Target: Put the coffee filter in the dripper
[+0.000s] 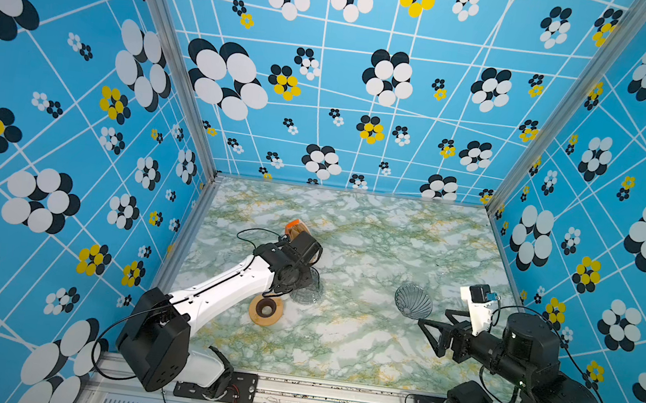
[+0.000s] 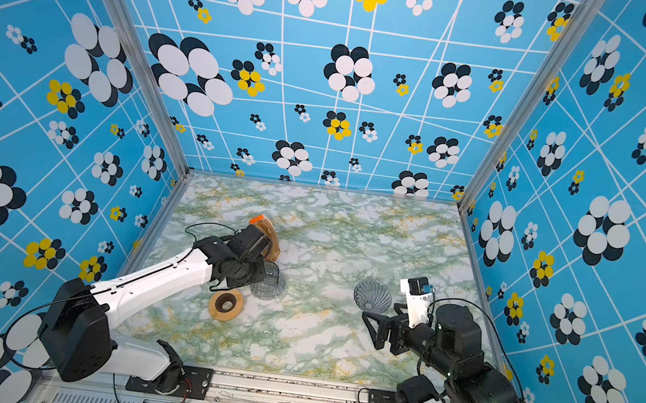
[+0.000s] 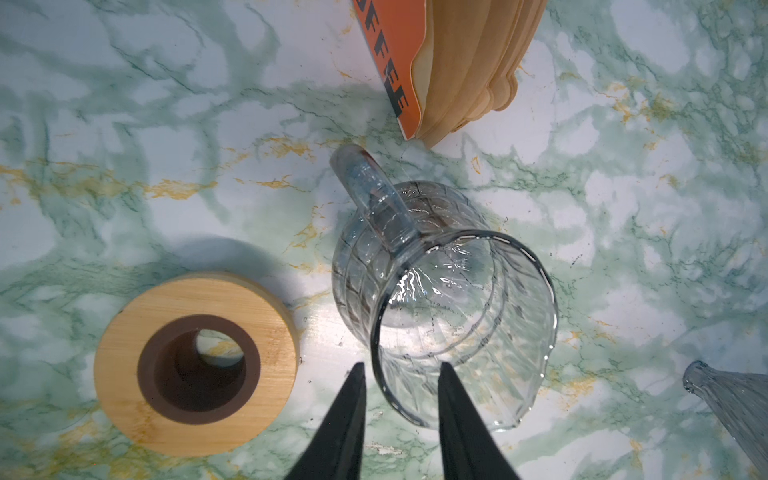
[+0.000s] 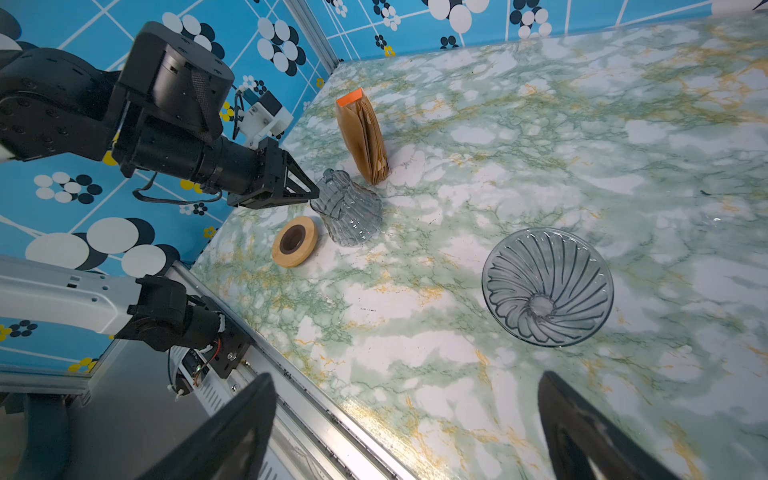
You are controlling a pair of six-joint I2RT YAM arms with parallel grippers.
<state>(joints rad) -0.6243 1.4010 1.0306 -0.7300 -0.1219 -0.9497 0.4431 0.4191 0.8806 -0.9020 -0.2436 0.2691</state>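
Little of the task looks done. The dripper (image 4: 547,286) stands empty and upright toward the right edge of the desk (image 1: 373,225), just beyond the right hand (image 1: 428,337), whose jaws stand wide and hold nothing. No single coffee filter is out: the papers sit in the orange packet (image 4: 362,137) further back. The left hand (image 3: 401,370), jaws narrow, straddles the rim of the glass jug (image 3: 440,299); a firm grip cannot be told.
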